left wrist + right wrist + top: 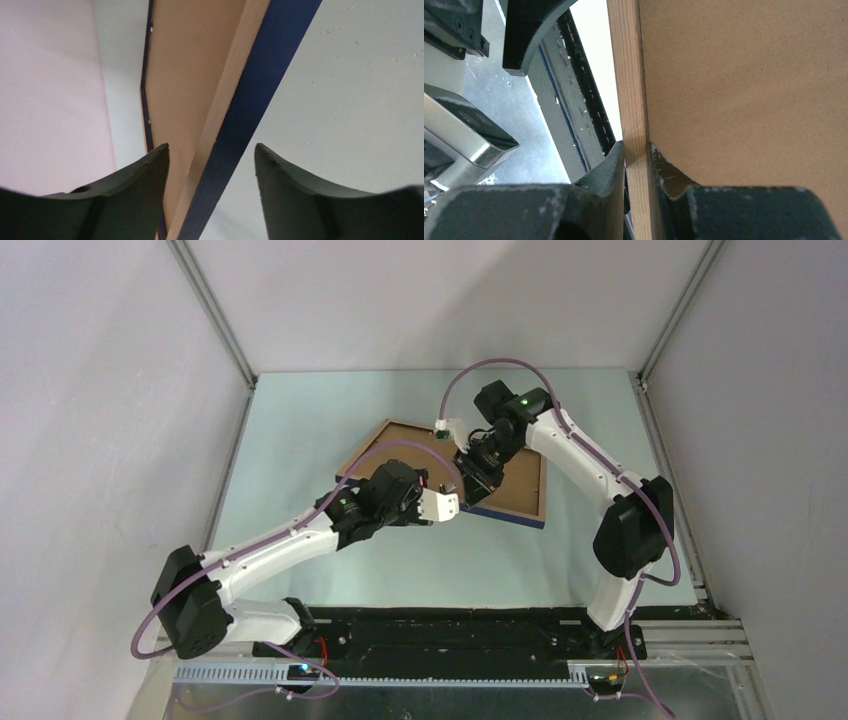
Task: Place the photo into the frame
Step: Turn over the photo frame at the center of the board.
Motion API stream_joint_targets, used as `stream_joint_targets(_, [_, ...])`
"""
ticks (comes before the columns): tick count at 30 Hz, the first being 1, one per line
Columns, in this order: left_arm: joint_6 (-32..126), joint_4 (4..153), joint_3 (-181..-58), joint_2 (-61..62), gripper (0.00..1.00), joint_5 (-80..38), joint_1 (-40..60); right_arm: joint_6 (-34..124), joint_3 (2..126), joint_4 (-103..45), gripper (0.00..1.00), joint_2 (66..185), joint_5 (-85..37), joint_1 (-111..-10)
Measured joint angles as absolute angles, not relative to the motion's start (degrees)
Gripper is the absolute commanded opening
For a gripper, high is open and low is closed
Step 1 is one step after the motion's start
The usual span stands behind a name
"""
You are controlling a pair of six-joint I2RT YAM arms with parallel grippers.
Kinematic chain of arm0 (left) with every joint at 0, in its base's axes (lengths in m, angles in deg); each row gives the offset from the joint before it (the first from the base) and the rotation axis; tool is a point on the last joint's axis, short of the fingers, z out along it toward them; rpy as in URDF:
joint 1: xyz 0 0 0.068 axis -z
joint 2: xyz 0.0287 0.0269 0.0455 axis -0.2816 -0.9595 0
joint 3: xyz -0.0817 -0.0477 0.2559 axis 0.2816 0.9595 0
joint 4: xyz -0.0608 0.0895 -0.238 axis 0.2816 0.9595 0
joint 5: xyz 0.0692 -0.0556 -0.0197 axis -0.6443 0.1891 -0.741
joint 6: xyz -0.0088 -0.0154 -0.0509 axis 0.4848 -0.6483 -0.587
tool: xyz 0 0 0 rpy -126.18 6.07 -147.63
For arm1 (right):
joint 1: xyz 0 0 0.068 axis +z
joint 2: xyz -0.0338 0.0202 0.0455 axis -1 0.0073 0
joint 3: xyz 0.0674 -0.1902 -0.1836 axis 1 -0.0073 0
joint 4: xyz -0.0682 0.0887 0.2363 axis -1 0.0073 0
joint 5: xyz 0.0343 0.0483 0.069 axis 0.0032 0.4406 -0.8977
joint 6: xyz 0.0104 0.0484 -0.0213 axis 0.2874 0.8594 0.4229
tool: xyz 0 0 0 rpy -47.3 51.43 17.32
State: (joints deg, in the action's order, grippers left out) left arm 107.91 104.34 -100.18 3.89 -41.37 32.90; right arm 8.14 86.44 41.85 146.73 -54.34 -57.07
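The frame (512,517) is held above the table with its brown backing board (517,485) facing up inside light wood rails, and a dark blue face shows along its near edge. My right gripper (474,480) is shut on a wood rail (626,75), one finger on each side, right beside the backing board (744,90). My left gripper (447,506) is at the near edge. In the left wrist view its fingers (150,172) straddle the wood-and-blue rail (240,100), and the left gripper (212,147) is open, with a gap on the right side. The photo is out of view.
The pale green table top (300,440) is enclosed by white walls with metal posts (215,310) at the back corners. A black finger (529,35) and the silver body (459,135) of the left arm crowd the left of the right wrist view.
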Motion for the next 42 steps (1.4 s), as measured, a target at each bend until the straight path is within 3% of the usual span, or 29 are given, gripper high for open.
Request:
stream_joint_targets(4, [108.3,104.0,-100.4,3.1,0.52,-42.4,34.1,7.9,86.4,42.6,0.00,146.7,-54.8,-57.7])
stream_joint_targets(9, [108.5,104.4,-101.6,1.4,0.25,-43.9,34.8,7.5,86.4,43.2,0.00,146.7,-54.8,-58.1])
stream_joint_targets(13, [111.5,107.4,-102.9,0.6,0.10,-44.1,35.7,7.4,86.4,43.4,0.01,146.5,-55.0,-58.9])
stream_joint_targets(15, [111.7,108.0,-103.4,0.4,0.02,-44.7,36.0,7.4,86.4,43.5,0.09,146.4,-55.2,-59.2])
stream_joint_targets(16, [111.7,108.8,-104.2,0.4,0.01,-44.8,36.1,7.4,86.4,43.5,0.13,146.3,-55.2,-59.3])
stream_joint_targets(19, [111.2,109.8,-104.9,0.4,0.00,-44.9,36.4,8.0,86.3,43.0,0.36,145.4,-55.0,-59.3])
stream_joint_targets(23, [109.9,111.6,-105.9,0.5,0.00,-45.0,36.9,10.1,85.1,41.3,0.57,142.8,-53.6,-59.5])
stream_joint_targets(29, [108.8,115.2,-106.5,1.1,0.00,-45.0,37.1,12.4,83.3,38.2,0.75,135.6,-49.8,-60.4])
stream_joint_targets(30, [108.6,116.1,-107.0,1.4,0.00,-44.9,37.2,12.6,82.9,37.5,0.81,134.2,-49.2,-60.6])
stream_joint_targets(31, [108.3,116.7,-107.5,1.6,0.00,-44.9,37.2,12.9,82.6,37.1,0.95,132.6,-48.4,-60.7])
stream_joint_targets(33, [107.7,118.4,-108.7,2.5,0.00,-44.5,37.2,13.4,81.4,35.6,0.99,129.0,-47.0,-60.9])
stream_joint_targets(42, [104.7,125.6,-115.3,7.4,0.00,-42.0,37.2,12.3,73.9,31.1,0.99,112.3,-43.0,-60.9])
